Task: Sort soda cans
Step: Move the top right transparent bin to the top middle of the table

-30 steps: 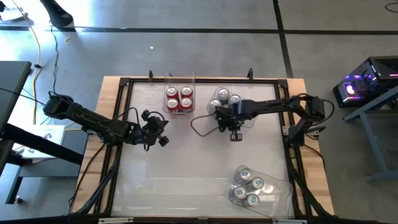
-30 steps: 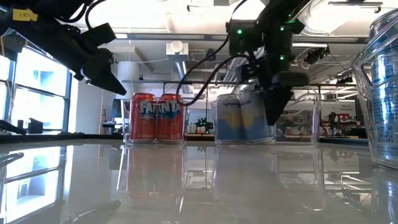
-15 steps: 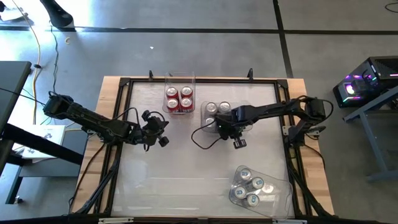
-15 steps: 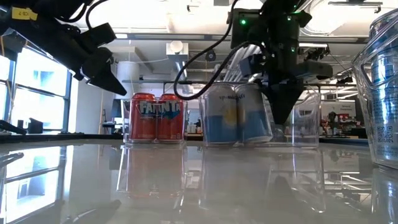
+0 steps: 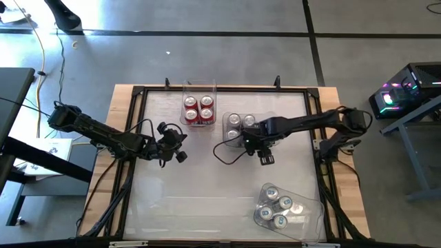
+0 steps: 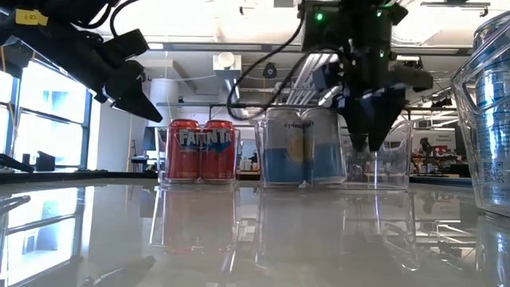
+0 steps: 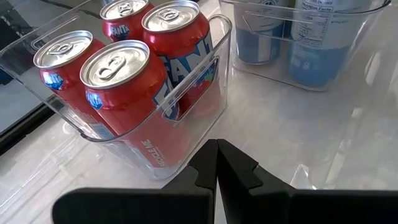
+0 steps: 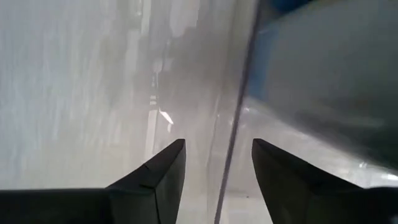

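Toward the worktop's (image 5: 172, 200) far edge: four red cans (image 5: 198, 109) in a clear plastic bin (image 5: 200, 87), blue cans (image 5: 240, 121) in a neighbouring bin. Near corner: silver-grey cans (image 5: 278, 207) in a third. Right tool (image 5: 263, 154) parted astride bin wall; left tool (image 5: 178, 148) clenched, empty.

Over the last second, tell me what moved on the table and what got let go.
The right gripper dragged the bin of blue cans leftward, closer to the bin of red cans, then opened; its fingers now straddle the bin wall without clamping it. The left gripper, shut, the red cans' bin and the near bin of silver cans stayed put.
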